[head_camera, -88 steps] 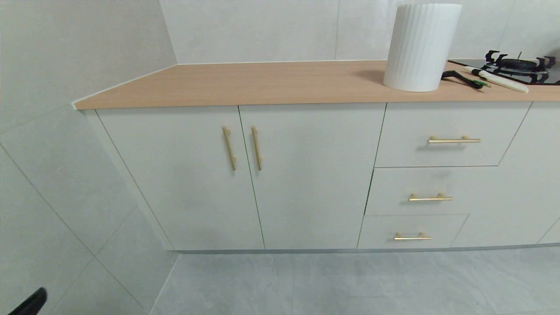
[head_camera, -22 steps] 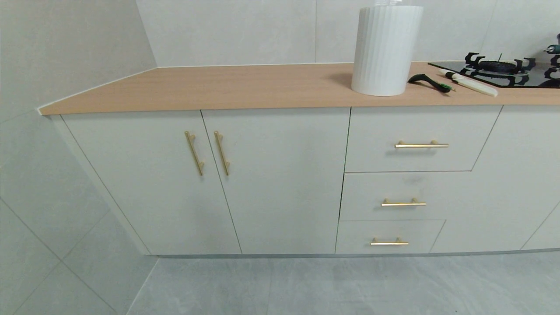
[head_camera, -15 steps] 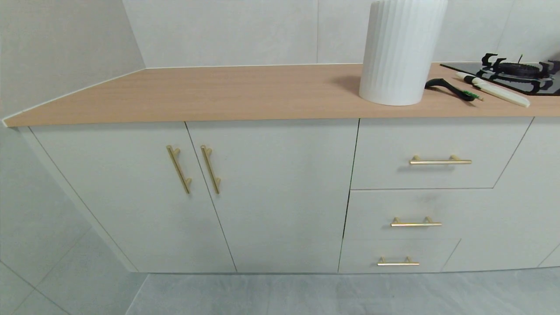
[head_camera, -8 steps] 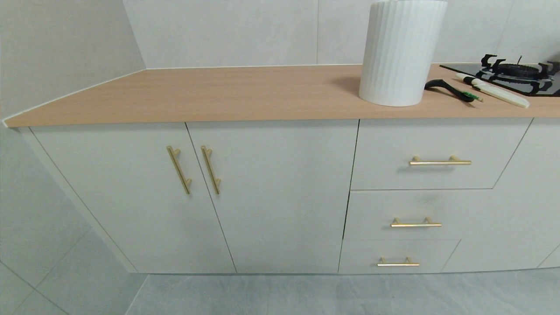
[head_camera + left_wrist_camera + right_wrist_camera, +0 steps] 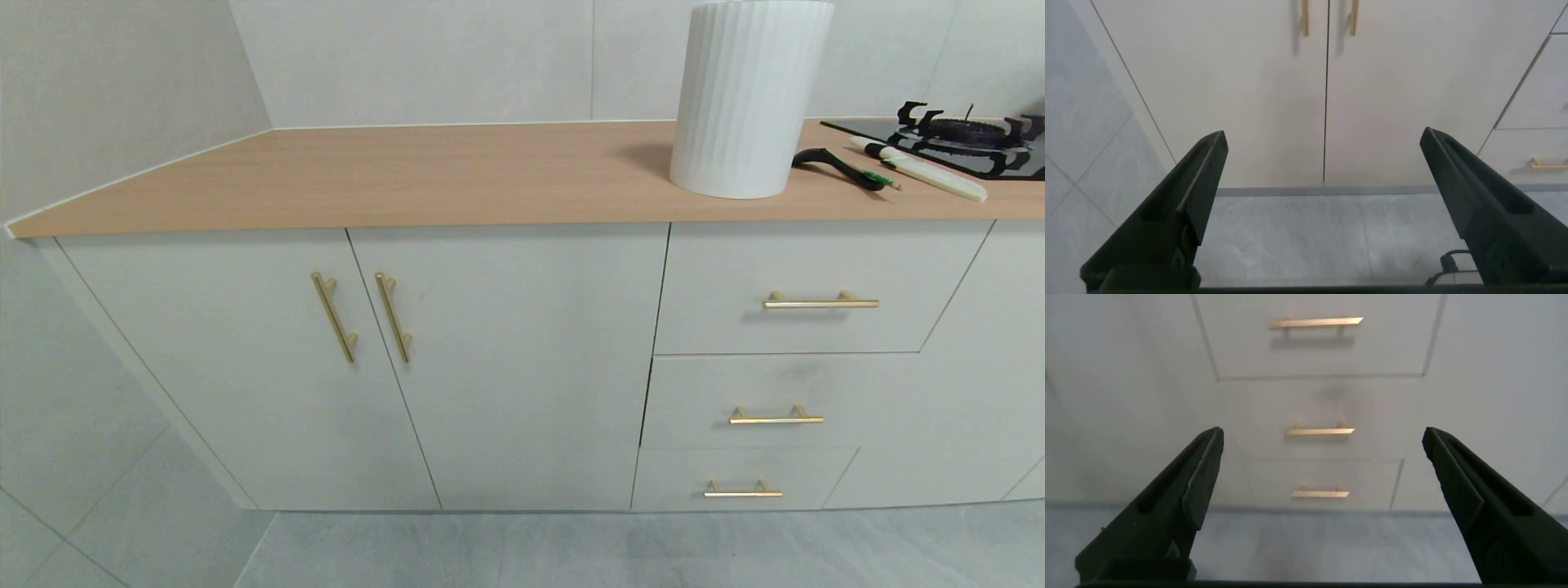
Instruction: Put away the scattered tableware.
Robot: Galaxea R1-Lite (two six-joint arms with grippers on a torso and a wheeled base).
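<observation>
Tableware: black-handled utensil (image 5: 841, 166) and cream utensil (image 5: 918, 167) lie on the surface (image 5: 408, 175), between the ribbed white container (image 5: 747, 98) and the hob (image 5: 959, 129).
Handling: probably light, stiff and smooth; best gripped mid-handle.
Left tool (image 5: 1323, 137): spread wide, empty, low before the cupboard doors (image 5: 1249, 82).
Right tool (image 5: 1321, 434): spread wide, empty, facing the drawers (image 5: 1372, 351).

Ribbed white container (image 5: 751, 98), wood-grain countertop (image 5: 408, 175), black tool (image 5: 843, 167), perhaps green-tipped.

A wooden counter (image 5: 408, 175) ran across the upper half of the frame, a black stove (image 5: 967, 135) at its far right. Below, two cupboard doors (image 5: 245, 367) were shut at left and three drawers (image 5: 735, 261) stacked at right, above a grey floor (image 5: 571, 551).
</observation>
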